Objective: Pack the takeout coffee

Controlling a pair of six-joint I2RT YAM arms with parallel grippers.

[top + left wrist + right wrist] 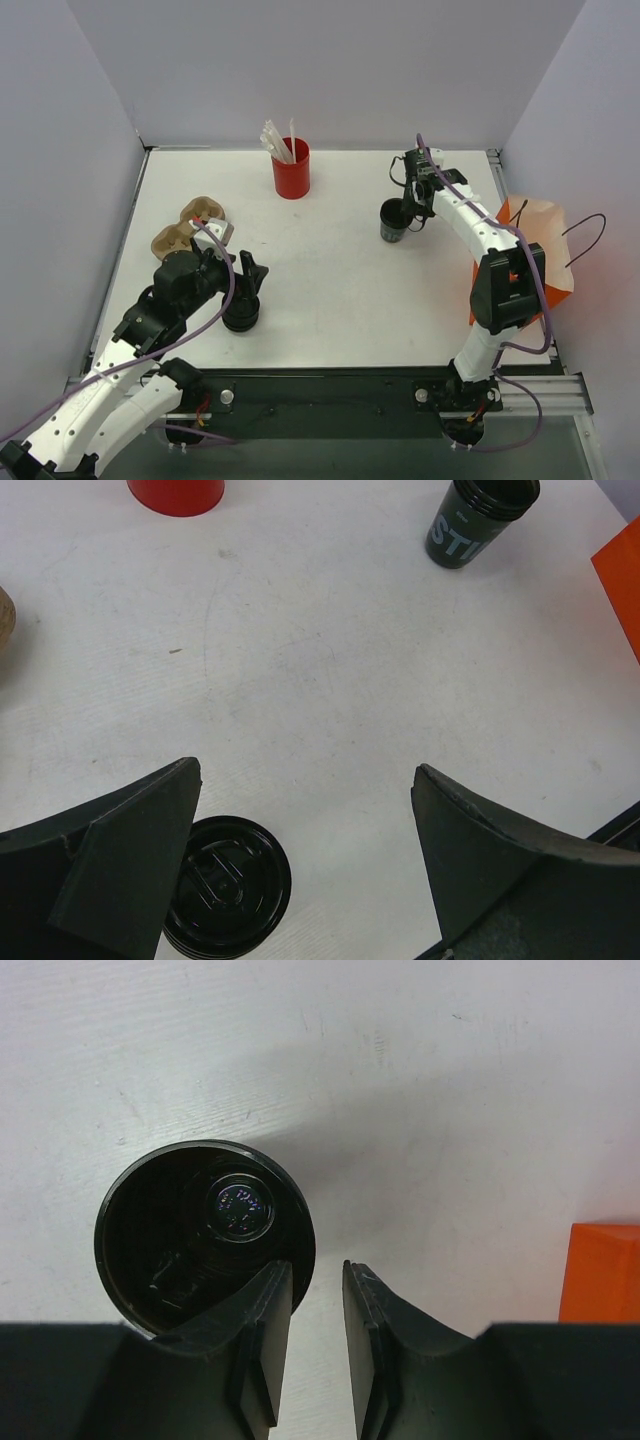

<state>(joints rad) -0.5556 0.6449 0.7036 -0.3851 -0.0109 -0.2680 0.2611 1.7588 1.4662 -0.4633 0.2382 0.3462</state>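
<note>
1. A robotics lab test cell: the white-and-black jointed left arm (pixel 100 400) and the matching right arm (pixel 478 232) are bolted side by side at the near edge.
2. Plain pale panel walls (pixel 330 70) box in the flat white tabletop (pixel 340 290).
3. Loose purple cables (pixel 232 285) trail along the arms, and a silver aluminium rail (pixel 545 385) frames the bench.
4. Café goods stand as sparse props: a red plastic cup of white straws (pixel 291 170), a small black disposable cup (pixel 392 222) and an orange paper bag (pixel 540 250).
</note>
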